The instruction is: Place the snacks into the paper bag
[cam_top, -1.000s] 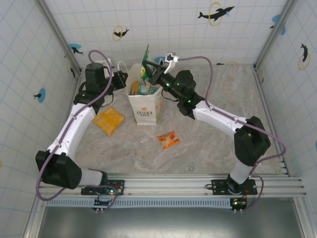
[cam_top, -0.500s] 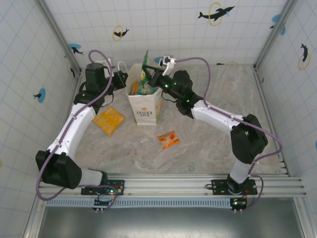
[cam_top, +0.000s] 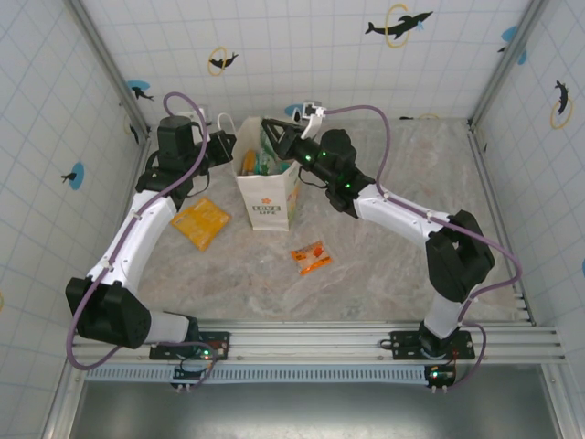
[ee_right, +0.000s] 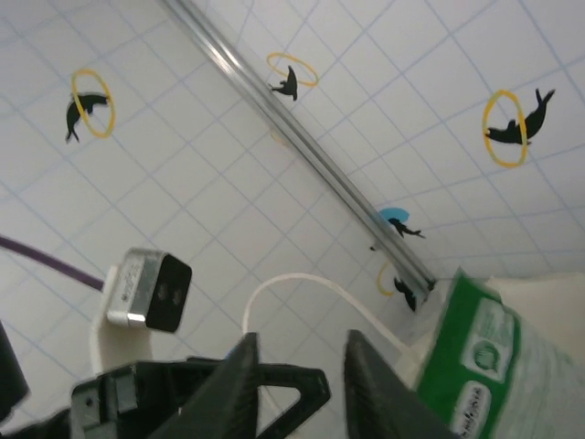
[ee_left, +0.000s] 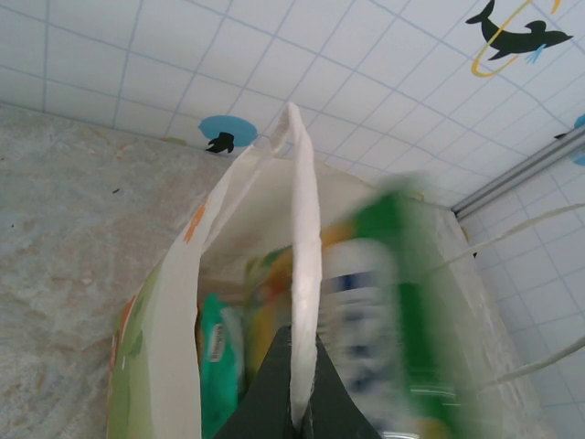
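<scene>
Marble-look table (cam_top: 393, 229), tiled walls (cam_top: 302, 55) all round. Bag (cam_top: 270, 206) stands upright at back-centre, mouth open, btwn the two grippers. Two pkts lie outside it: yellow pkt (cam_top: 201, 222) just left of bag, beside left arm, and orange pkt (cam_top: 312, 258) front-right, apart from it. Inside: teal pkt (ee_left: 215, 357) plus others. Green pkt (ee_left: 393, 302) is blurred at the mouth, not btwn any fingers. Left gripper (ee_left: 297, 412) is pinched tight on bag's rim. Right gripper (cam_top: 270, 137) is over the mouth, jaws partly open, empty.
</scene>
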